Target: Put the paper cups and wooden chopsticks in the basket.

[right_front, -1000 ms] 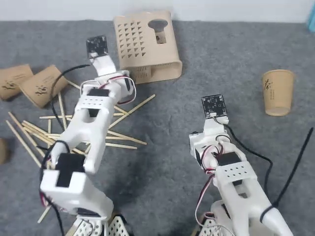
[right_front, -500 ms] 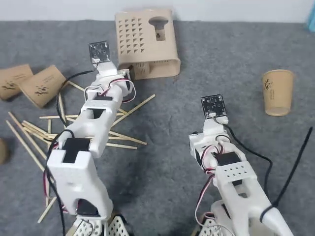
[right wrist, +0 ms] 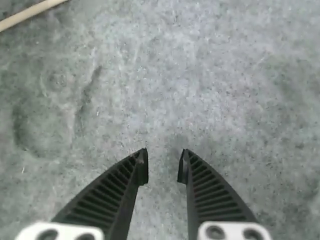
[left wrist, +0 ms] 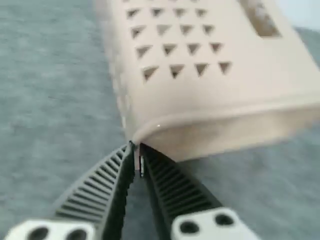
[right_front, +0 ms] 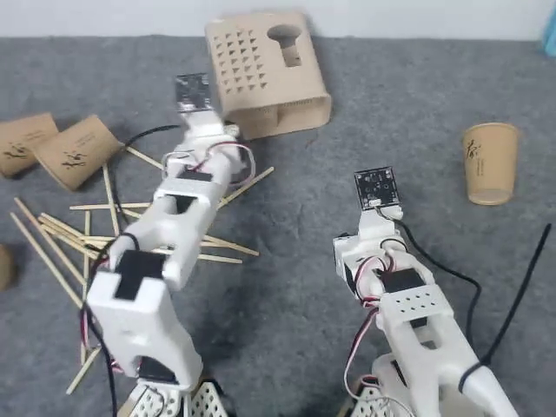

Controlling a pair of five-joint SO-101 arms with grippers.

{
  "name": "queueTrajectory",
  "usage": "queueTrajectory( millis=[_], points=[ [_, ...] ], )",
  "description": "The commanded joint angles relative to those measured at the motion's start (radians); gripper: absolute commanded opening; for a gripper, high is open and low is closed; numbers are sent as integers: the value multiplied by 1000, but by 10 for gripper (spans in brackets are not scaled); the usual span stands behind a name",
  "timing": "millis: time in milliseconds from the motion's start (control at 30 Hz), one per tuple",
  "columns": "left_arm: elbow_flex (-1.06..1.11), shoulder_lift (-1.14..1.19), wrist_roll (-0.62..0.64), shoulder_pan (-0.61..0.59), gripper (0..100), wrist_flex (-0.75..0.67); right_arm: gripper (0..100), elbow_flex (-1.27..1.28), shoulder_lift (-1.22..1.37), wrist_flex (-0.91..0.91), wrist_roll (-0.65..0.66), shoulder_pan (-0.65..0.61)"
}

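The tan perforated basket (right_front: 265,74) lies tipped over at the back of the grey mat. My left gripper (left wrist: 136,147) is shut at the corner of the basket's rim (left wrist: 210,75), its tips pinched on the edge. Two paper cups (right_front: 22,143) (right_front: 76,152) lie on their sides at the far left, and a third cup (right_front: 491,162) lies at the far right. Several wooden chopsticks (right_front: 104,226) are scattered beside and under the left arm. My right gripper (right wrist: 162,162) hangs open over bare mat with nothing between its fingers; one chopstick (right wrist: 30,12) lies beyond it.
The right arm (right_front: 382,261) stands at the front centre-right of the mat. A brown round object (right_front: 4,265) pokes in at the left edge. A white wall runs along the back, just behind the basket.
The left arm has stretched back and to the right, and the basket has shifted and turned to the right with it. The right arm has not moved.
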Motion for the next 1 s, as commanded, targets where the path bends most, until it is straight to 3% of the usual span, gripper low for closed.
queueTrajectory(
  millis=[0, 333, 533, 600, 733, 833, 900, 967],
  points=[
    [68, -245, -8, 110, 12, 57, 123, -60, 1, -19, 15, -1],
    [352, -717, -8, 373, 12, 189, 123, -60, 1, -18, 15, 1],
    [358, -873, -8, 293, 21, 210, 123, -57, -4, -12, 15, 1],
    [320, -855, -8, 267, 76, 255, 123, -57, -2, -12, 15, -1],
    [188, -760, -32, 261, 278, 459, 123, -57, -1, -12, 15, -2],
    [97, -684, -351, 250, 361, 563, 122, -57, -1, -10, 15, 2],
    [79, -646, -614, 238, 340, 568, 122, -55, -1, -10, 15, 2],
    [81, -614, -770, 232, 290, 506, 123, -55, -1, -10, 15, 2]
  ],
)
